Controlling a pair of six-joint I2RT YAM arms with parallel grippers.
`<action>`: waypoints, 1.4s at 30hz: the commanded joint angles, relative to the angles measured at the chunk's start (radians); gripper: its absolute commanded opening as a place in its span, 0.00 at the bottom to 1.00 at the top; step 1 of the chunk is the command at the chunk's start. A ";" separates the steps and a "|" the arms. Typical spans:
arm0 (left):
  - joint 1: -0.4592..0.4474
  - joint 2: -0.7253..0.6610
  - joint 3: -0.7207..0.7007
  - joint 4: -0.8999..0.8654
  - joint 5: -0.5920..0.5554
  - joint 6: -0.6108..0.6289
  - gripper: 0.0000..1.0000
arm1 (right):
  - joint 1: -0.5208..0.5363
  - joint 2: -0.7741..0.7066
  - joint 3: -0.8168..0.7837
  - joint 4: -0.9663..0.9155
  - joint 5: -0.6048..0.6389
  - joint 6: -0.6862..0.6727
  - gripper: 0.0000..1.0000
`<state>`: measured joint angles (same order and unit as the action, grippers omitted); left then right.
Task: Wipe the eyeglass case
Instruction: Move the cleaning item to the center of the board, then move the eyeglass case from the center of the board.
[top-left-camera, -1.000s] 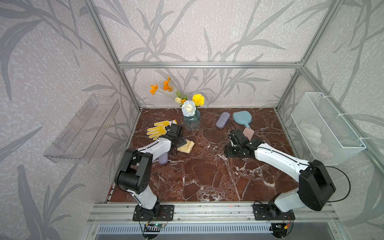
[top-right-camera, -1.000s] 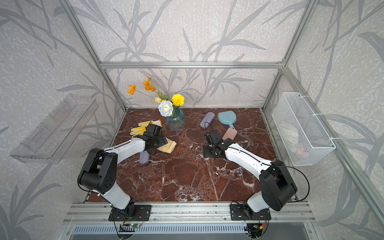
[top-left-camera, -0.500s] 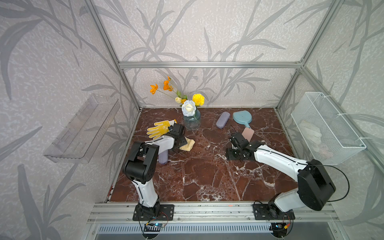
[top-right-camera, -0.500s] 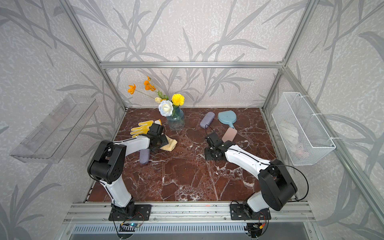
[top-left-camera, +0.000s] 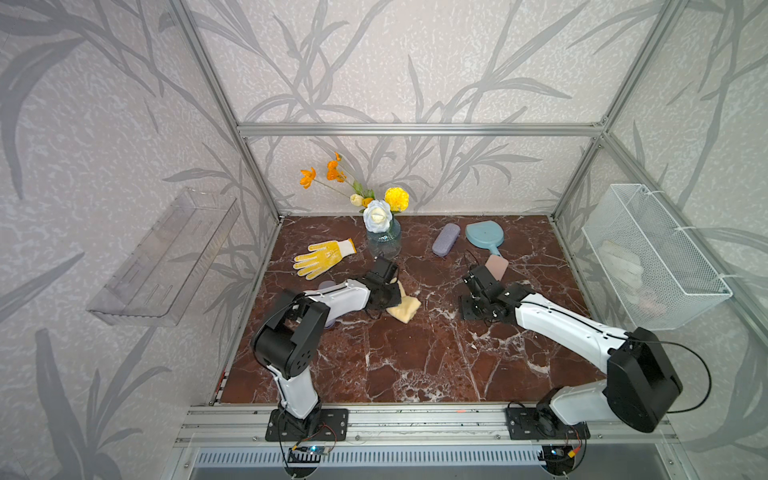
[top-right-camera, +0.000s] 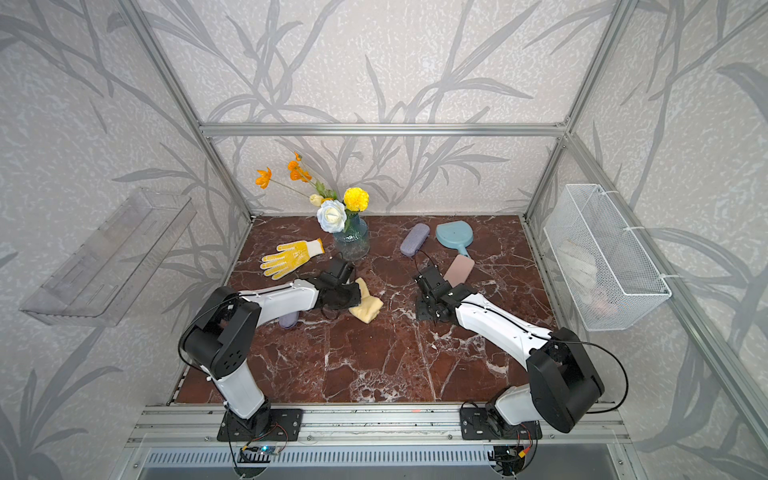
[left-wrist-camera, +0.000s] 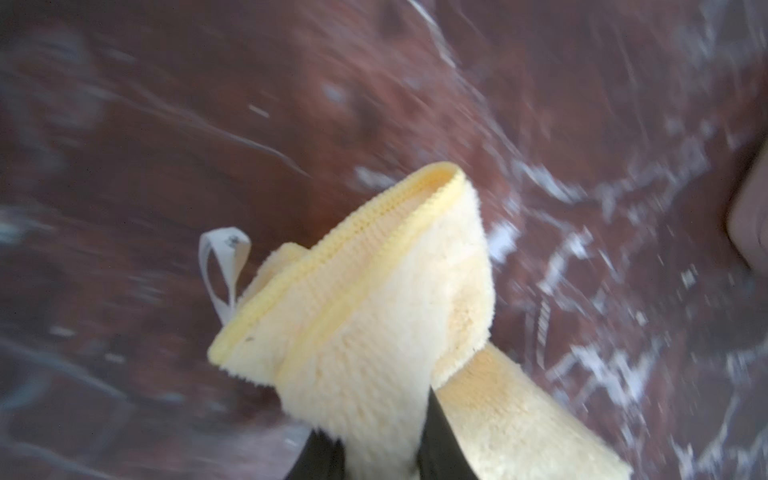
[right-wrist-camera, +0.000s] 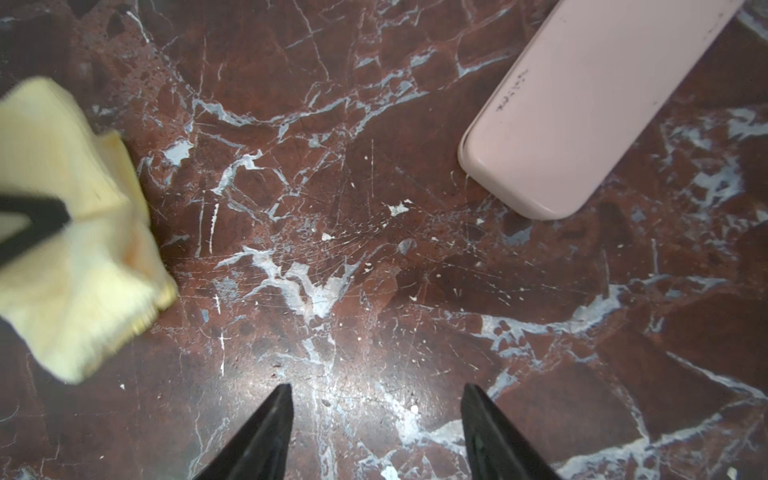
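A pink eyeglass case (top-left-camera: 496, 266) (right-wrist-camera: 582, 104) lies flat on the marble floor, just behind my right gripper (top-left-camera: 471, 305). That gripper (right-wrist-camera: 376, 386) points down at bare marble, open and empty, with the case off to one side of it. My left gripper (top-left-camera: 390, 296) (left-wrist-camera: 376, 415) is shut on a folded yellow cloth (top-left-camera: 405, 308) (left-wrist-camera: 374, 311) left of centre. The cloth bunches up from the jaws, and a white tag (left-wrist-camera: 222, 266) sticks out of it. The cloth (right-wrist-camera: 75, 257) is well apart from the pink case.
A lavender case (top-left-camera: 445, 240) and a blue hand mirror (top-left-camera: 484, 235) lie at the back. A glass vase of flowers (top-left-camera: 383, 243) and a yellow glove (top-left-camera: 322, 258) are at the back left. A purple object (top-right-camera: 287, 320) lies under the left arm. A wire basket (top-left-camera: 648, 257) hangs on the right wall.
My left gripper has shut on the yellow cloth and carried it right and towards the front. The left arm's elbow has swung right. The right gripper has barely moved.
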<state>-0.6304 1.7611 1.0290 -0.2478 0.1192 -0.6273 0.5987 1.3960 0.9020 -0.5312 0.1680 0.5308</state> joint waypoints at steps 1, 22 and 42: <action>-0.089 -0.003 0.069 -0.058 0.011 0.048 0.24 | -0.012 -0.034 -0.026 -0.040 0.029 0.013 0.64; -0.132 -0.067 -0.011 0.038 0.096 0.028 0.84 | 0.011 -0.075 -0.052 -0.076 -0.062 -0.001 0.60; 0.276 -0.575 -0.237 -0.326 -0.560 0.011 1.00 | 0.304 0.238 0.184 -0.098 -0.001 -0.084 0.70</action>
<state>-0.4129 1.1656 0.8097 -0.5022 -0.3466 -0.5972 0.9005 1.6001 1.0462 -0.6128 0.1352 0.4793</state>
